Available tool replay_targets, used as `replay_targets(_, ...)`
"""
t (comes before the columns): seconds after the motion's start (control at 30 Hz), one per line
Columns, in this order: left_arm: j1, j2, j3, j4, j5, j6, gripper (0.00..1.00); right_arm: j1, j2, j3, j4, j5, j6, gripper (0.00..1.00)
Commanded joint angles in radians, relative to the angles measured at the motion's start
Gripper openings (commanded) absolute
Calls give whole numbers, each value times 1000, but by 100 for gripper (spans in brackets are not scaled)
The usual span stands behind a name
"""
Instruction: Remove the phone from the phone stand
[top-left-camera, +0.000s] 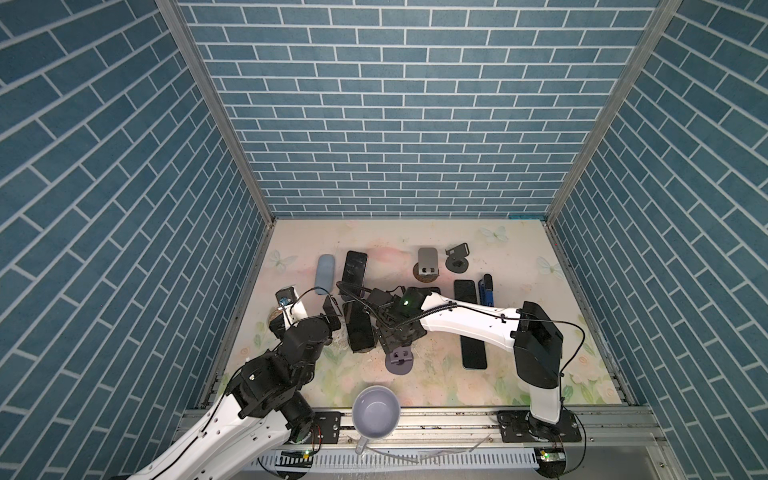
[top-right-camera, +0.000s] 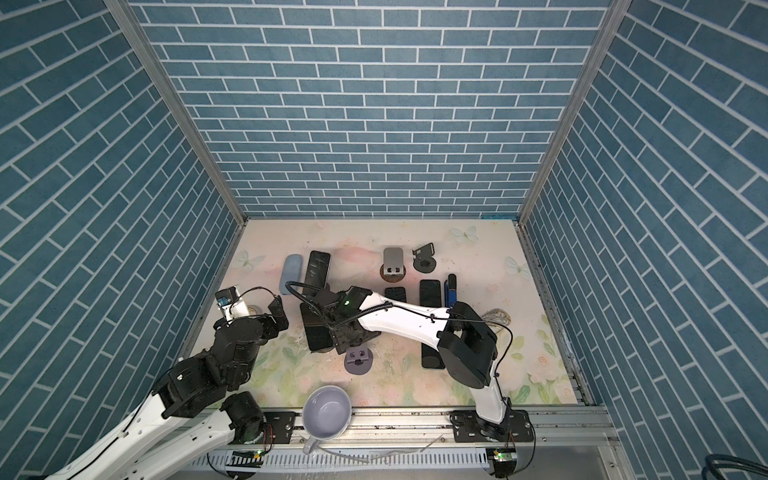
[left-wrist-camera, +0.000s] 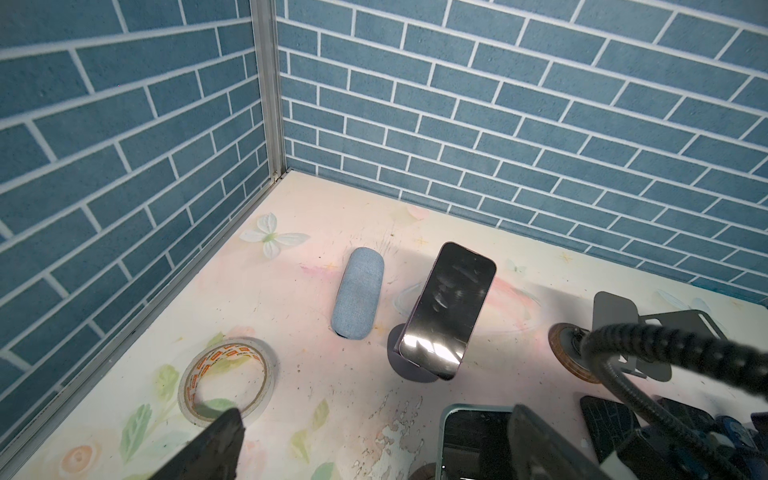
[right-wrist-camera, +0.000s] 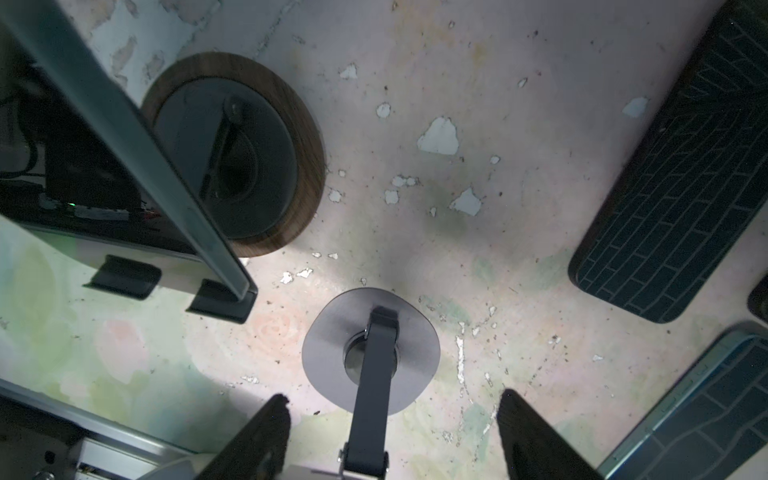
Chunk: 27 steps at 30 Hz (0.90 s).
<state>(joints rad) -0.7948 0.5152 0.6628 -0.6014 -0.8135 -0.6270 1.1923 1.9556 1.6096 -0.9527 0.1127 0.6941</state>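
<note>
Floral counter (top-left-camera: 436, 386), crowded with phones and stands. Approach step, judging by the layout: nothing lifted off a stand yet.

Over the middle, the right pincer (right-wrist-camera: 392, 397): spread, straddling the upright arm of an empty grey stand (right-wrist-camera: 328, 353), touching neither side, gripping nothing. At the left, the left pincer (left-wrist-camera: 376, 411): spread wide, empty, facing the back wall.

Two phones propped on stands. Nearest, a teal-cased phone (top-left-camera: 358, 328), leaning in the hooks of a wood-based stand (right-wrist-camera: 266, 137), between the two pincers. Farther back, a dark phone (left-wrist-camera: 449, 307) tilted on a dark stand (left-wrist-camera: 399, 345). No telling which one to take. Other phones (top-left-camera: 464, 297) flat on the counter to the right, off any stand.

Next, probably: close the right pincer on the empty grey stand's upright arm and shift that stand a little.

At the front edge, a lavender mug (top-left-camera: 376, 411), empty. Beside the dark phone, a blue fabric case (left-wrist-camera: 357, 291), shut, contents hidden. Smallest, a tape roll (left-wrist-camera: 226, 374), flat near the left wall.
</note>
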Motion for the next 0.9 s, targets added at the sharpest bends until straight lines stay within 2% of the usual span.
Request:
replay_targets(0.0,6,-3,-14,-9,-16,14,100,6,15,40,-72,19,35,72)
replay_targets(0.3,6,17,-22,7,-7,12,100,6,11,29,-63,29,27,55)
replay_targets(0.6,6,29,-22,10,-2,10,100,-23,-24,8,-12,42,-14,52)
replay_targets(0.87,6,28,-18,6,-14,8,100,-102,-64,-10,98,-20,-62,51)
